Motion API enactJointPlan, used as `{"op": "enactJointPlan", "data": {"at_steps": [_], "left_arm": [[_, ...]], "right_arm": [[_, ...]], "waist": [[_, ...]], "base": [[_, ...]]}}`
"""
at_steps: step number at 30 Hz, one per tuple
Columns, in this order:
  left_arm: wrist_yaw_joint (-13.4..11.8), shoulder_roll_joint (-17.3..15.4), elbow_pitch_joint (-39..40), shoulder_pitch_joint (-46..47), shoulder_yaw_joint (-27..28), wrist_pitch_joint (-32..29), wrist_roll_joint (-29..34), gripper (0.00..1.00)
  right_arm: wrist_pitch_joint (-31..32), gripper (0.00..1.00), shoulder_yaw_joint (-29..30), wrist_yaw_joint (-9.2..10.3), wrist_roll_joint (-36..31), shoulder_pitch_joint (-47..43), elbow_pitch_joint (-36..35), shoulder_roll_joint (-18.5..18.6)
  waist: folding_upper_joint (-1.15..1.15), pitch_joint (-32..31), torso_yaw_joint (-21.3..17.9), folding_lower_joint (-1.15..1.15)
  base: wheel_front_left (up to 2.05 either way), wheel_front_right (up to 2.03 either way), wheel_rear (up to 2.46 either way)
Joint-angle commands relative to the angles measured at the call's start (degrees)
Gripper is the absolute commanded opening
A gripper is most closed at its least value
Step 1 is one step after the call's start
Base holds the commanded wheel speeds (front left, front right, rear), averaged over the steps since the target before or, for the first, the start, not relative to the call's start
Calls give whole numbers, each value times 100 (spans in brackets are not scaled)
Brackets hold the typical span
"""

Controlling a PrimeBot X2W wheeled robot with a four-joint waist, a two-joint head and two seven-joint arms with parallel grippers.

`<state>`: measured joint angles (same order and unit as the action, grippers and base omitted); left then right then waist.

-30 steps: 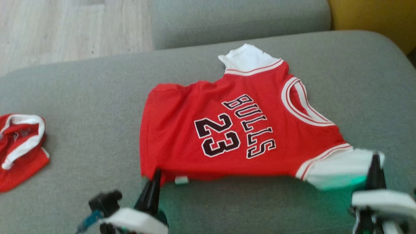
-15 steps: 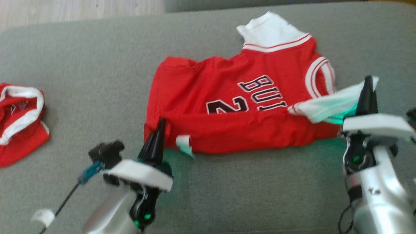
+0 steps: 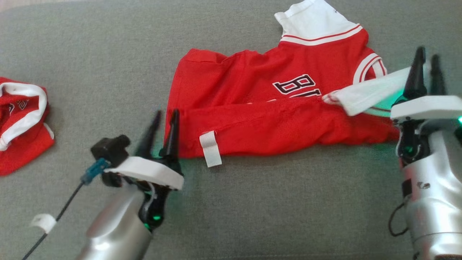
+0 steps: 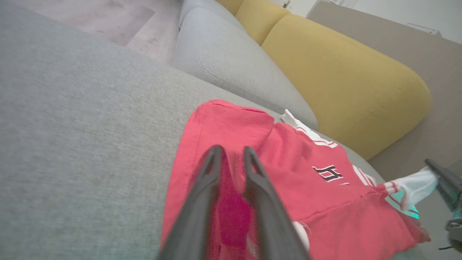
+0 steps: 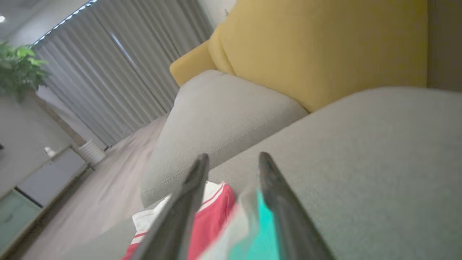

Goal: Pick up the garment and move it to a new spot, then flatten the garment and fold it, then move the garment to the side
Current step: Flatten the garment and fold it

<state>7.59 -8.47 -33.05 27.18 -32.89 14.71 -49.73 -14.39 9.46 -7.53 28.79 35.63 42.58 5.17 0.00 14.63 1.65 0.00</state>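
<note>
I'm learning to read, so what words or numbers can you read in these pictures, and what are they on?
"B", then part of another letter: on the red jersey; the rest is hidden by the fold.
Marks on the small red garment: too blurred to read.
White tag: nothing readable.

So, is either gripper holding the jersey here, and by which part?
Neither looks clamped. The left gripper stands open around the hem corner of the jersey; the right gripper stands open around its white sleeve.
</note>
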Motion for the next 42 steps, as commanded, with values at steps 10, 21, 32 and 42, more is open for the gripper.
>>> {"op": "enactJointPlan", "data": {"at_steps": [10,21,32,42], "left_arm": [[-506,282,701,-987,2070,29,2712,100],[-692,533,1258,-2248,2709,29,3997,100],[-815,557,1337,-2820,2707,29,4020,100],[-348,558,976,-2302,2336,29,3738,100]], "right_arm": [[-60,100,-311,4,-2704,-1145,-1824,13],[-61,100,-384,4,-2986,-2444,-2156,-191],[-61,100,-588,4,-2779,-2936,-2010,-227],[-61,100,-734,4,-2666,-2739,-1975,-228]], "waist": [[0,-380,-27,0],[0,-1010,-85,0],[0,-1363,-156,0],[0,-927,-228,0]], "base": [[0,0,0],[0,0,0],[0,0,0],[0,0,0]]}}
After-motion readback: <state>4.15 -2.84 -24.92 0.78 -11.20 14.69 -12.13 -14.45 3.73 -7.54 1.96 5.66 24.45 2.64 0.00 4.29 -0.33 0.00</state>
